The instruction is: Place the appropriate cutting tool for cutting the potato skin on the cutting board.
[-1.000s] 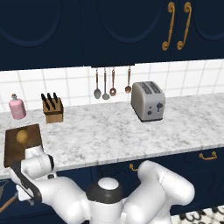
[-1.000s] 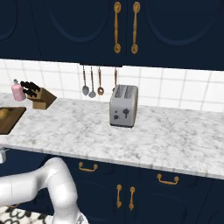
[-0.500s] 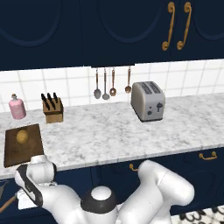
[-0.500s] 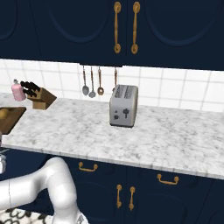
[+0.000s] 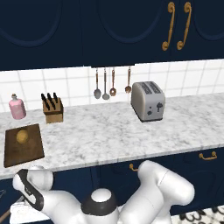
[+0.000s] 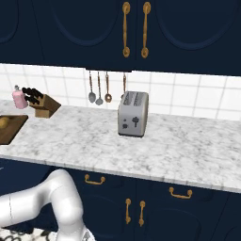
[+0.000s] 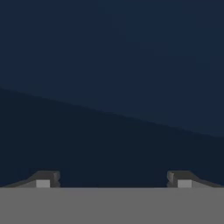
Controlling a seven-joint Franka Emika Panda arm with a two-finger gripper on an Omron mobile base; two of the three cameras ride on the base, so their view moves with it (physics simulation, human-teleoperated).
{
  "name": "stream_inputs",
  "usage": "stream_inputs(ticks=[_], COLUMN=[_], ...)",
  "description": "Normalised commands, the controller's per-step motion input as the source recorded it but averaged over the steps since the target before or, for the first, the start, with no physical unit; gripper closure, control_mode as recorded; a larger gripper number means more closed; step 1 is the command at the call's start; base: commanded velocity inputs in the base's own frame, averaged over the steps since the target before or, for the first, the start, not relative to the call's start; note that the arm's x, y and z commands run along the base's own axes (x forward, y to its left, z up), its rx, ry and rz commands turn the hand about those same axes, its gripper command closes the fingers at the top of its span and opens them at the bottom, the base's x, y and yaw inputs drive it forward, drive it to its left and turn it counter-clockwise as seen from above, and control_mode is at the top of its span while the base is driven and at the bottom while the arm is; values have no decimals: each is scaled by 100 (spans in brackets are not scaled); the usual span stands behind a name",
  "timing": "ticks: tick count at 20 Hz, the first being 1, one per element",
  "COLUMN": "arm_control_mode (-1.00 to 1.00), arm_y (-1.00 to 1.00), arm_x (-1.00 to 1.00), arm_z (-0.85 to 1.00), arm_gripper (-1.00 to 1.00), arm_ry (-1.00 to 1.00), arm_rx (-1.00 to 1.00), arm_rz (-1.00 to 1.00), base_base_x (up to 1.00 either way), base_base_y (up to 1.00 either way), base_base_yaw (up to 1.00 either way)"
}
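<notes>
The dark-brown cutting board (image 5: 34,149) lies at the left end of the marble counter, and its corner also shows at the left edge of the right base view (image 6: 13,130). The yellowish potato (image 5: 22,136) (image 6: 4,122) rests on the board. The small grey metal cutting tool is only partly in view, at the bottom-left corner of the left base view. My arm bends down below the counter's front edge at the lower left, wrist (image 5: 29,193) in front of the dark-blue cabinets. In the hand view my gripper (image 7: 113,179) is open, fingertips (image 7: 43,179) wide apart, nothing between them, facing a dark-blue cabinet front.
A light-wood knife block (image 5: 53,110) (image 6: 42,104) with black handles and a pink bottle (image 5: 17,107) (image 6: 19,97) stand behind the board. A silver toaster (image 5: 148,101) (image 6: 133,114) stands mid-counter. Spoons (image 5: 105,85) hang on the tiled wall. Cabinets sit above and below.
My hand has dropped from the board's front edge to below the counter at the left. Nothing on the counter has moved.
</notes>
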Motion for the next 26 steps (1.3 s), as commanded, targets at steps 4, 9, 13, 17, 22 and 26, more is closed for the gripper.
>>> stream_inputs(ticks=[4, 9, 13, 17, 22, 26], arm_control_mode=[-100, -100, -100, -100, -100, -100], arm_y=[15, 32, 60, 57, 54, 46], arm_x=[-86, -24, 26, 23, 16, 36], arm_z=[11, 47, 54, 46, 13, 3], arm_gripper=[-100, -100, -100, -100, -100, -100], arm_ry=[24, 3, -25, -33, -33, -29], arm_rx=[0, -3, -2, -2, -3, -5], arm_rz=[0, 0, 0, 0, -2, -8], base_base_x=[0, 0, 0, 0, 0, 0], base_base_y=[0, 0, 0, 0, 0, 0], base_base_yaw=[0, 0, 0, 0, 0, 0])
